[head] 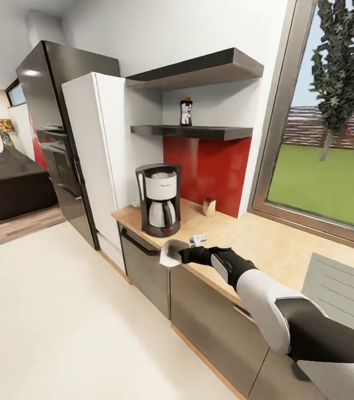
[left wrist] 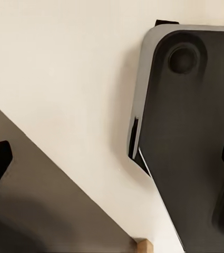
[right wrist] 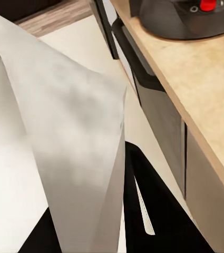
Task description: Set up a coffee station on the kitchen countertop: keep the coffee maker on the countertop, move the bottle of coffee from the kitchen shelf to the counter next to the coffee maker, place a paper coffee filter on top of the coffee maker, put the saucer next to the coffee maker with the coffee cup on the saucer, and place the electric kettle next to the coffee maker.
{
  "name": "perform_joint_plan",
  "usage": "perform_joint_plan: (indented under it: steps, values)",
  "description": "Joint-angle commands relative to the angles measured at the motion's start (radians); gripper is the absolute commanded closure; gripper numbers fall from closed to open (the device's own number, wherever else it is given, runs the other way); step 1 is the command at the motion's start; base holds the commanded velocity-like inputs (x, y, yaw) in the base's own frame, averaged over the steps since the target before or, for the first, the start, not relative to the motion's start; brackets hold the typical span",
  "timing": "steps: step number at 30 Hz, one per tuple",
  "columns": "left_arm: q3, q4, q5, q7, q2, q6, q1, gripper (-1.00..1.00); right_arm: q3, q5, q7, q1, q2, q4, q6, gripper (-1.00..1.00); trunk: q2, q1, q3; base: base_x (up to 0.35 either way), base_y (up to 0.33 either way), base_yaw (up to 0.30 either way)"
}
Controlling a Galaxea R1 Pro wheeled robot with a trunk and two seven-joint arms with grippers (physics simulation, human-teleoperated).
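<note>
Where wood-tone countertop (head: 265, 236) ends, creased paper filter (head: 172, 253)

Air above coffee maker (head: 159, 199) open up to lower shelf (head: 192, 132)

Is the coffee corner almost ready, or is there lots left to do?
Lots left. Done: the coffee maker already stands on the kitchen countertop. In hand: the right gripper holds the paper coffee filter at the counter's edge, below and in front of the machine, not yet on top of it. Left: the bottle of coffee is still up on the shelf, and no kettle, cup or saucer sits beside the machine.
</note>
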Motion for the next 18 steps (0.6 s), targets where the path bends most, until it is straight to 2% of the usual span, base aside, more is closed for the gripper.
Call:
perform_joint_plan:
  steps: [1,18]
  values:
    - [-0.001,-0.003,0.009,0.002,0.000,-0.004,0.001,-1.00,-0.004,0.005,0.004,-0.001,0.001,-0.002,0.007,1.00,-0.002,0.001,-0.001,0.234,0.274,-0.262]
    - [-0.001,-0.003,0.009,0.003,-0.001,-0.008,0.001,-1.00,-0.004,0.005,0.004,-0.001,0.001,-0.002,0.007,1.00,-0.002,0.001,0.013,0.228,0.277,-0.262]
